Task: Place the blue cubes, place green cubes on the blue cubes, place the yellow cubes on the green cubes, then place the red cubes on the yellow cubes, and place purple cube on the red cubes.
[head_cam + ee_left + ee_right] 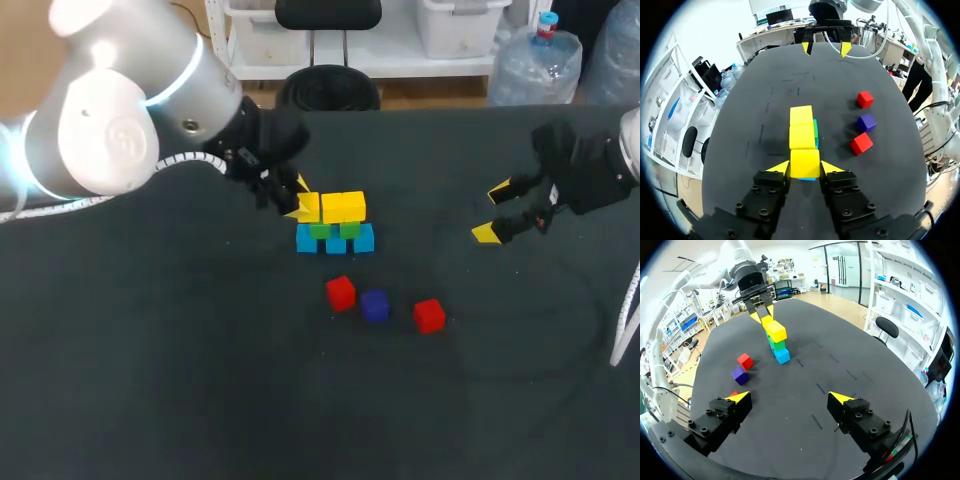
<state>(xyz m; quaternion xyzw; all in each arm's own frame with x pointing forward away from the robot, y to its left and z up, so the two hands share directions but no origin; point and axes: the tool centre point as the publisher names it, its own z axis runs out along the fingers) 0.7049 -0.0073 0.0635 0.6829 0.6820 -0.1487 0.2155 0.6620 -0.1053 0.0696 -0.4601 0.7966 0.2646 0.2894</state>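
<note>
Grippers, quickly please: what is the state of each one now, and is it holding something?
Left gripper: closed on the nearest yellow cube.
Right gripper: open, fingers wide apart, holding nothing.

The table (pixel 150 400) wears a dark, matt cover, felt-like, faintly scuffed to the right of the stack of cubes (pixel 335 225). In the stack, the blue cubes (pixel 362 239), green cubes (pixel 349 229) and the yellow cube (pixel 804 163) pinched between the left gripper (pixel 805 167) tips have smooth, even faces with a soft sheen, possibly plastic, though painted wood is as likely. The red cubes (pixel 341 293) and purple cube (pixel 375 305) in front of the stack look alike. Left of the stack, the left arm (pixel 110 120) has a glossy silver-white shell. Both it and the right gripper (pixel 790 399) are matt black, metal-looking, bolted, with smooth yellow tips.
</note>
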